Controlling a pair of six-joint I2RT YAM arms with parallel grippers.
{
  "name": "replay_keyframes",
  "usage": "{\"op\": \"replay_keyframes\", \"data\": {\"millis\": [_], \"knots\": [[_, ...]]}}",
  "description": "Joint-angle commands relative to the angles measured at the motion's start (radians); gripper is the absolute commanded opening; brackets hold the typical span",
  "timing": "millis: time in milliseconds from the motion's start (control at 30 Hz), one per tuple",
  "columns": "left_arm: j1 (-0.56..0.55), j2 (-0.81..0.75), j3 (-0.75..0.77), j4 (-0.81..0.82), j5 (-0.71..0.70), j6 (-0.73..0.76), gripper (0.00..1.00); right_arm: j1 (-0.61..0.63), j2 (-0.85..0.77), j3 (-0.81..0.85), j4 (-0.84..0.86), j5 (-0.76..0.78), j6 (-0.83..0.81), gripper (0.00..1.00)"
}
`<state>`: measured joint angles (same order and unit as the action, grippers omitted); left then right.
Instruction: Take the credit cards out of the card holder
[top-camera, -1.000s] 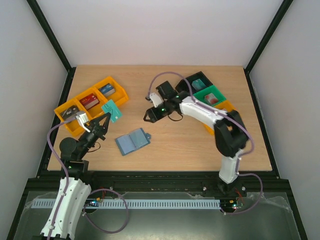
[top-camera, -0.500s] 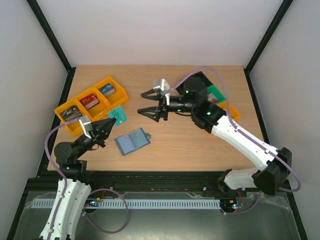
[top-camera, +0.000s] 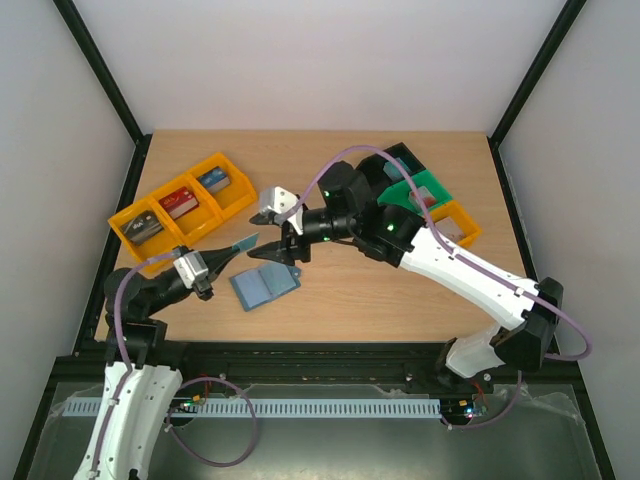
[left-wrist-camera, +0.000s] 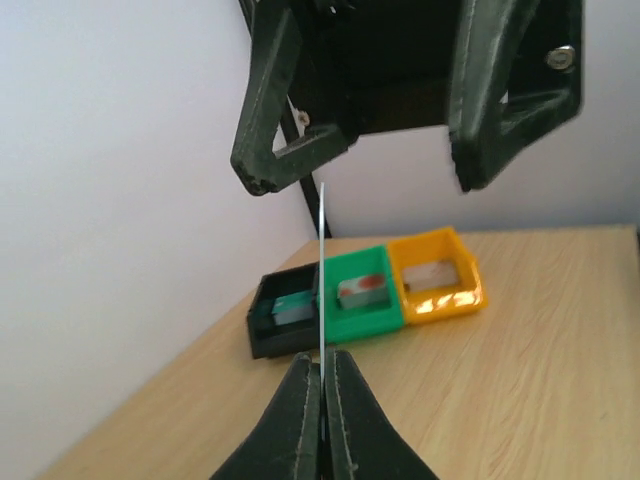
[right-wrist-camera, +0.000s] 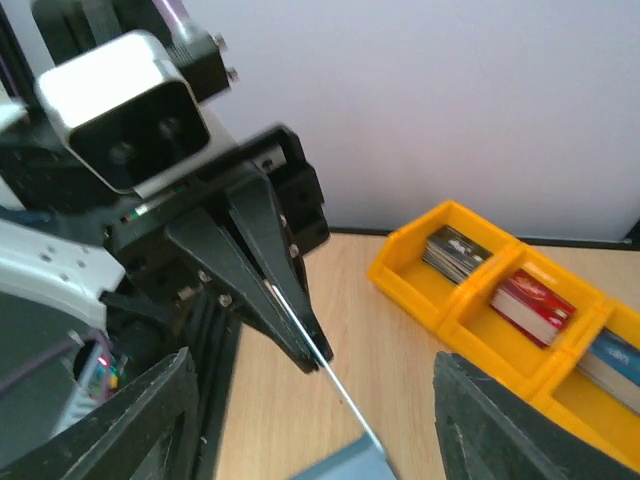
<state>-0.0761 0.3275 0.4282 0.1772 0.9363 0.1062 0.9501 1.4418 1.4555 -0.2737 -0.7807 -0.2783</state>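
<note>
Left gripper (left-wrist-camera: 322, 368) tight on edge-on credit card (left-wrist-camera: 322, 262); right gripper (top-camera: 264, 236) agape, card holder (top-camera: 258, 288) partly covered.

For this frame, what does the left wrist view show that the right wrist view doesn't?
Only the left wrist: the row of black, green and orange plastic trays. Only the right wrist: the orange plastic three-bin tray and the left arm's silver camera. Both: the thin teal credit card, edge-on, pinched in the shut left hand, with the open right hand facing it.
</note>
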Motion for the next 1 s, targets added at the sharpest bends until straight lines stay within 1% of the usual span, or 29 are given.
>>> {"op": "replay_keyframes", "data": {"millis": [0, 133, 267, 333, 400, 467, 533, 567, 600, 633, 667, 700, 733, 800, 867, 967], "knots": [[-0.015, -0.007, 0.058, -0.192, -0.015, 0.35, 0.02, 0.04, 0.013, 0.058, -0.159, 0.191, -0.146, 0.58], [-0.026, -0.001, 0.059, -0.186, -0.004, 0.347, 0.02, 0.096, 0.054, 0.107, -0.222, 0.275, -0.22, 0.49], [-0.027, -0.002, 0.062, -0.188, 0.0, 0.336, 0.02, 0.111, 0.086, 0.123, -0.252, 0.304, -0.237, 0.27], [-0.028, -0.002, 0.063, -0.191, -0.001, 0.331, 0.02, 0.111, 0.091, 0.122, -0.26, 0.308, -0.24, 0.18], [-0.028, -0.002, 0.063, -0.188, 0.003, 0.315, 0.03, 0.111, 0.088, 0.123, -0.263, 0.32, -0.246, 0.12], [-0.03, -0.004, 0.06, -0.186, 0.014, 0.298, 0.02, 0.113, 0.08, 0.117, -0.252, 0.338, -0.241, 0.03], [-0.031, -0.005, 0.056, -0.185, 0.022, 0.285, 0.03, 0.111, 0.068, 0.108, -0.224, 0.361, -0.212, 0.02], [-0.031, -0.007, 0.05, -0.175, 0.02, 0.256, 0.06, 0.111, 0.062, 0.103, -0.199, 0.369, -0.193, 0.02], [-0.031, -0.01, 0.042, -0.154, 0.007, 0.222, 0.24, 0.108, 0.053, 0.099, -0.181, 0.374, -0.172, 0.02], [-0.031, -0.013, 0.034, -0.122, -0.011, 0.183, 0.55, 0.101, 0.046, 0.091, -0.134, 0.378, -0.135, 0.02], [-0.031, -0.016, 0.025, -0.089, -0.027, 0.137, 0.74, 0.092, 0.038, 0.084, -0.088, 0.375, -0.082, 0.02], [-0.031, -0.02, 0.014, -0.052, -0.045, 0.07, 0.85, 0.076, 0.032, 0.079, -0.039, 0.358, -0.02, 0.02], [-0.031, -0.022, 0.004, -0.001, -0.062, 0.002, 0.91, 0.058, 0.027, 0.079, 0.003, 0.325, 0.046, 0.02], [-0.031, -0.026, -0.018, 0.097, -0.089, -0.155, 0.91, 0.02, 0.017, 0.068, 0.108, 0.227, 0.192, 0.02], [-0.031, -0.026, -0.041, 0.188, -0.091, -0.279, 0.91, -0.007, 0.002, 0.014, 0.255, 0.108, 0.329, 0.02], [-0.036, -0.007, -0.061, 0.309, -0.094, -0.456, 0.89, -0.016, -0.012, -0.092, 0.481, -0.028, 0.474, 0.02]]}}
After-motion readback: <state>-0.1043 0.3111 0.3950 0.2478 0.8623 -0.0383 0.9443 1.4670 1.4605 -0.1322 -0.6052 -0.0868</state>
